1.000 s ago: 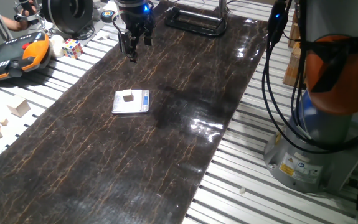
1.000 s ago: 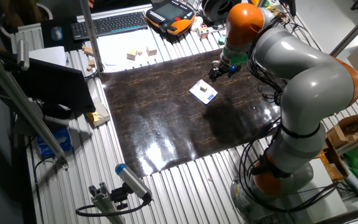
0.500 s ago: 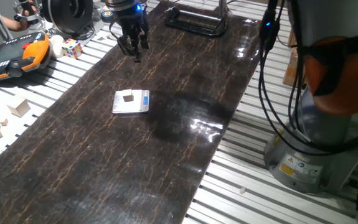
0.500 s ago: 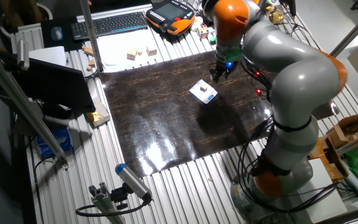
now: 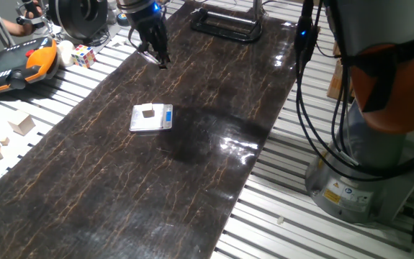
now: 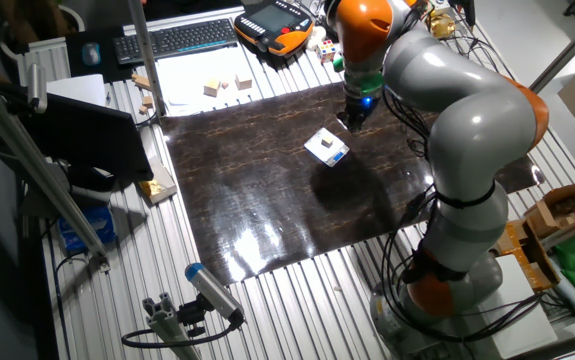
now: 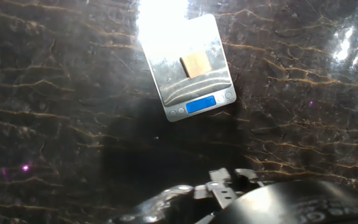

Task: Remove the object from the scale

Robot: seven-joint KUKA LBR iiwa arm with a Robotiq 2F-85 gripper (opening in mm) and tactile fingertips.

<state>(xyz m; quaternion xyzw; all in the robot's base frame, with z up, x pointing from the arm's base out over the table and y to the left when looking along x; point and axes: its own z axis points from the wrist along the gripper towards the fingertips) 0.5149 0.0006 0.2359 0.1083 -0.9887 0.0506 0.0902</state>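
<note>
The scale (image 5: 151, 119) lies flat on the dark marbled mat, its blue display strip at the right end. The object (image 5: 147, 111), a tiny tan wooden cube, sits on its platform. Both also show in the other fixed view, the scale (image 6: 327, 149) with the object (image 6: 325, 141) on it. My gripper (image 5: 158, 59) hangs above the mat well behind the scale, fingers pointing down, nearly closed and holding nothing. From the other side my gripper (image 6: 348, 121) is just beyond the scale's far corner. The hand view looks down on the scale (image 7: 180, 94) and the object (image 7: 194, 64); the fingers are not clear there.
A Rubik's cube (image 5: 84, 55) and an orange-black pendant (image 5: 12, 66) lie left of the mat. Pale wooden blocks (image 5: 21, 124) rest on the slatted table. A black frame (image 5: 225, 25) stands at the mat's far end. The robot base (image 5: 365, 165) is on the right.
My gripper has moved down slightly and turned about its axis. The scale and the cube have not moved.
</note>
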